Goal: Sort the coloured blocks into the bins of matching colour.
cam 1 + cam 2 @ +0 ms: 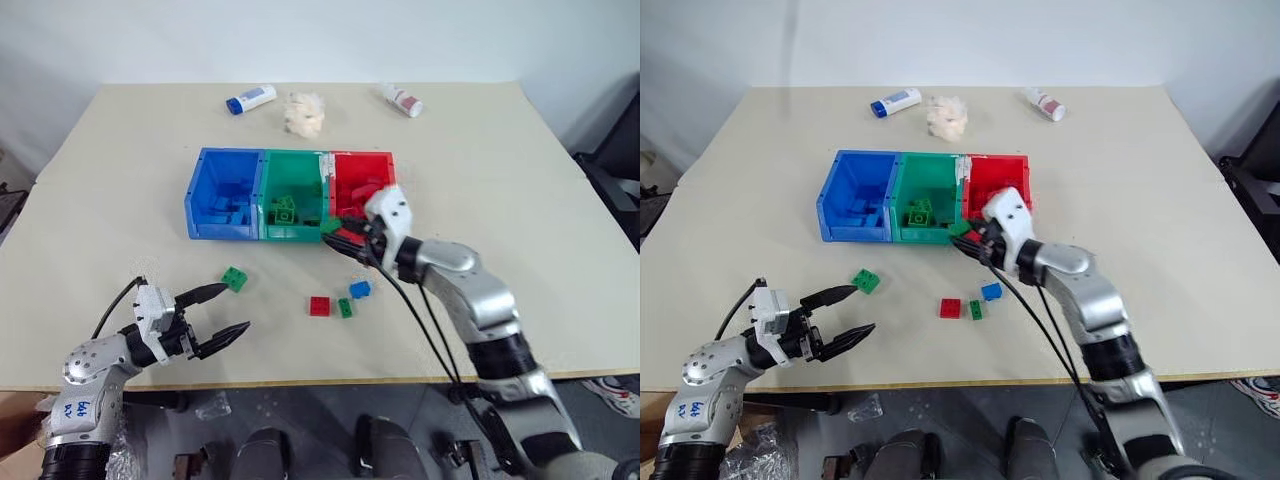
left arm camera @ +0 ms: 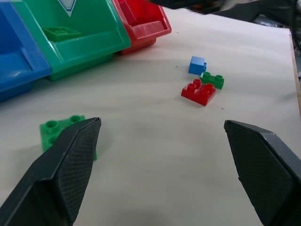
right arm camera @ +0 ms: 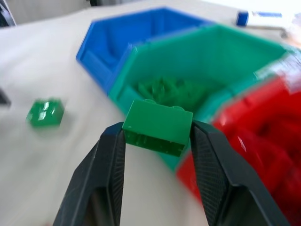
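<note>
Delivery step: right pincer point(image 3: 157, 141) grips a green block point(image 3: 158, 127) at the green bin's point(image 1: 290, 232) near rim — next, seemingly, carry over and release. Left pincer point(image 1: 222, 312) open.

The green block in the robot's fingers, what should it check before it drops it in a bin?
1. Green block gripped between the right gripper fingers: ok.
2. Block held near the green bin: ok.
3. Block fully above the green bin's opening: cannot tell.
4. Green bin has room: ok.
5. Left gripper open and apart from the bins: ok.
6. Loose green block on the table out of the way: ok.
</note>
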Tool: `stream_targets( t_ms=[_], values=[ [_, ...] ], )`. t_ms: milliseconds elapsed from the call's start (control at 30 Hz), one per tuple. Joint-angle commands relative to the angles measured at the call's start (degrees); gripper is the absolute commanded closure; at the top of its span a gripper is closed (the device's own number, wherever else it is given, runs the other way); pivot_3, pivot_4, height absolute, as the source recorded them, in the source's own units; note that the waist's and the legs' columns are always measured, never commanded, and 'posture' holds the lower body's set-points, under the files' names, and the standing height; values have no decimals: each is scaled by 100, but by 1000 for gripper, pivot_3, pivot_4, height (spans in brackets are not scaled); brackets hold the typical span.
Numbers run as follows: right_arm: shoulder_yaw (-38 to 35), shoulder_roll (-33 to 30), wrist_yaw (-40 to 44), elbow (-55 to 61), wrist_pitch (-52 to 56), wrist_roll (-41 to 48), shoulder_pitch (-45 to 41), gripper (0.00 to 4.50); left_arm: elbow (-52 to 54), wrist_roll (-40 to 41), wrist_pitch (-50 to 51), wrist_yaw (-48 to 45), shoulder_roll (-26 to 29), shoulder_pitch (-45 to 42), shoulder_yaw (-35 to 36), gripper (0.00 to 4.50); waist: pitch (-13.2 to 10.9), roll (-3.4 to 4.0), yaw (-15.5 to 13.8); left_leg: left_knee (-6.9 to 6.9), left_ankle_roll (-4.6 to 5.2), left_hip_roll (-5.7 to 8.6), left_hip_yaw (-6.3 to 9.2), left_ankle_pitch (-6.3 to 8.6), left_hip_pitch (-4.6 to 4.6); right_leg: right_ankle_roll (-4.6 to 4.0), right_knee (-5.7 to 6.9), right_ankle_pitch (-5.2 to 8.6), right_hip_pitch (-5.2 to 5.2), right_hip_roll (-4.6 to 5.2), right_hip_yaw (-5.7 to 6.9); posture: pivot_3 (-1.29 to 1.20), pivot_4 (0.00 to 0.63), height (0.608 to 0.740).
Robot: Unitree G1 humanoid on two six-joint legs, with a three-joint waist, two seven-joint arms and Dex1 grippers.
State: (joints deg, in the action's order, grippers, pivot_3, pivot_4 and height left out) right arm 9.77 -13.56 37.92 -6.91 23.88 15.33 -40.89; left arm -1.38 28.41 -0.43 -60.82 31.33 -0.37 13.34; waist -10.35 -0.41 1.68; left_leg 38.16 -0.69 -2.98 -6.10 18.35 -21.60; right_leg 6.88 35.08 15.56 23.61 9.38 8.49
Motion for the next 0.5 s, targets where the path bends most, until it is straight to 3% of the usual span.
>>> stream_targets(
  t_ms=[33,167,267,500],
  values=[
    [-48,501,-249,-1015,-800,-257,-681,2520,306,50,-69,115,-35,122,67,0,0,0,15,-1,0,0,-1,0,0,0,0,0,1,0,0,0,150,740],
    [-102,886,-365,-2089,-1594,-524,-1175,1197,470,60,-58,225,-40,261,93,0,0,0,73,-6,-2,-1,-9,-1,0,0,0,0,6,-2,-5,0,150,740],
    [-109,837,-138,-1933,-1667,-486,-1001,164,547,85,-31,260,-12,318,133,0,0,0,39,-10,-1,0,-8,1,-2,0,-5,0,6,-1,-5,0,150,740],
    [-11,-271,1299,302,-940,171,503,14,267,76,-44,149,86,51,75,0,0,0,-11,-8,5,2,-5,9,-8,3,-15,-1,5,0,-4,0,150,740]
  ],
)
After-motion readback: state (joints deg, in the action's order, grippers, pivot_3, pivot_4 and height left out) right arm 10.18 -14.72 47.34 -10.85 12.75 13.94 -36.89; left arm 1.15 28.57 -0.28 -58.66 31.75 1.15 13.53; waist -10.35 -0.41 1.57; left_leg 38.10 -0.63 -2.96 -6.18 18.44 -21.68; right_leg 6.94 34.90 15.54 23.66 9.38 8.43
